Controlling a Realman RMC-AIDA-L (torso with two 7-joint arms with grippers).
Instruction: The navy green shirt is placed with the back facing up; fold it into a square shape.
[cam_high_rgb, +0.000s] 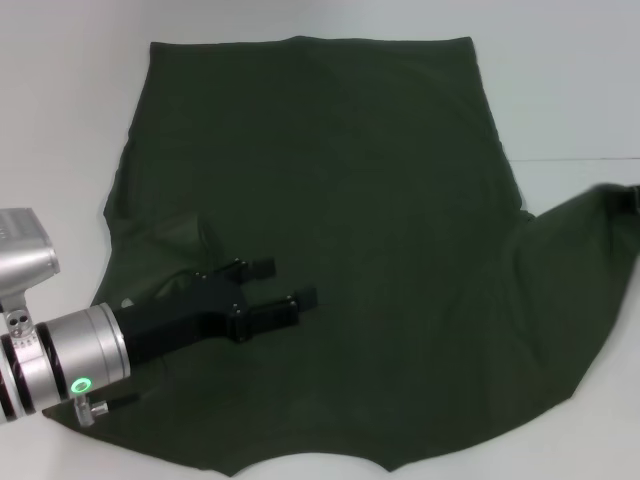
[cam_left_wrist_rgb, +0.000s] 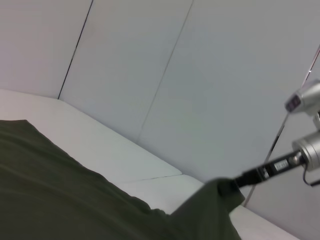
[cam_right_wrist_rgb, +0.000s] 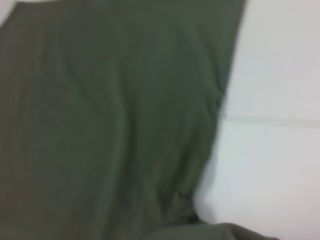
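Note:
The navy green shirt lies spread on the white table, plain side up. Its left sleeve is folded in over the body. My left gripper hovers open just above the cloth near that folded sleeve, with nothing between its fingers. The right sleeve is pulled up and out toward the right edge of the head view. In the left wrist view my right gripper is shut on the tip of that raised sleeve. The right wrist view shows the shirt and the white table beside it from above.
The white table shows around the shirt, with a seam running across it on the right. Pale wall panels stand behind the table. The shirt's hem lies at the far side.

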